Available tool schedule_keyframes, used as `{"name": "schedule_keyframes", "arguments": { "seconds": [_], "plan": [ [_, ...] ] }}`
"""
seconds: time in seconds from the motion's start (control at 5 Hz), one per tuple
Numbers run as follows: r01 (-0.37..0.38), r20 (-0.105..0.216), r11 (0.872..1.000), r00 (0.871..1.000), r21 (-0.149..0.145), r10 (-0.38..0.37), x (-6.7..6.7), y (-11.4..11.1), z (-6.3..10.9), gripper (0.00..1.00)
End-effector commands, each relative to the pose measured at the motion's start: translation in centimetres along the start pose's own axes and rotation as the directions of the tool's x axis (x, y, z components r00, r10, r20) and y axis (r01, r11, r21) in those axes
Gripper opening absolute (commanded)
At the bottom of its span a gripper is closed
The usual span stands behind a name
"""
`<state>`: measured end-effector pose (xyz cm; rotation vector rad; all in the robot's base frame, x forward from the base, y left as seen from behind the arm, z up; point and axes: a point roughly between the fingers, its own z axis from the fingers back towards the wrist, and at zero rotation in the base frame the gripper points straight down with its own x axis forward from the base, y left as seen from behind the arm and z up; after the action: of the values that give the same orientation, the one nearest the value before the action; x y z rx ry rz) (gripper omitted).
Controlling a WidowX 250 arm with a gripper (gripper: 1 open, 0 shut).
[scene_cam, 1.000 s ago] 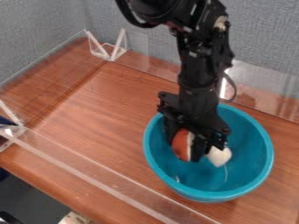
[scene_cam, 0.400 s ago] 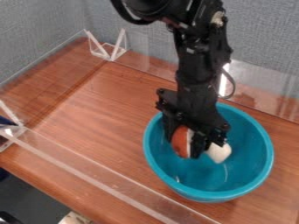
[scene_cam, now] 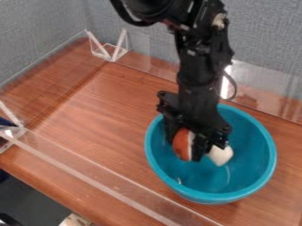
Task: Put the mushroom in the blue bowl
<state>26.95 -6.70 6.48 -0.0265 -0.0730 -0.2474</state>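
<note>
Nothing moved: mushroom (scene_cam: 195, 147) between gripper (scene_cam: 197, 145) fingers.

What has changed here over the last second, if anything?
Nothing visibly changed. The gripper stays shut on the mushroom, hanging inside the blue bowl in the same spot, and the bowl has not shifted on the table.

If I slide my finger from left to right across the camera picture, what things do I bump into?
White clip thing at the left edge → white wire stand at the back → blue bowl, with the hand holding the mushroom inside it.
</note>
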Motion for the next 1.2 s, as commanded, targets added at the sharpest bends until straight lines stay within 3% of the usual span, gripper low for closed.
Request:
{"name": "schedule_keyframes", "arguments": {
  "seconds": [0.0, 1.0],
  "plan": [
    [-0.016, 0.066, 1.0, 0.998, 0.001, 0.016, 0.53, 0.35, 1.79, 0.0],
    [-0.039, 0.08, 0.999, 0.996, -0.001, 0.039, 0.48, 0.35, 2.36, 0.0]
  ]
}}
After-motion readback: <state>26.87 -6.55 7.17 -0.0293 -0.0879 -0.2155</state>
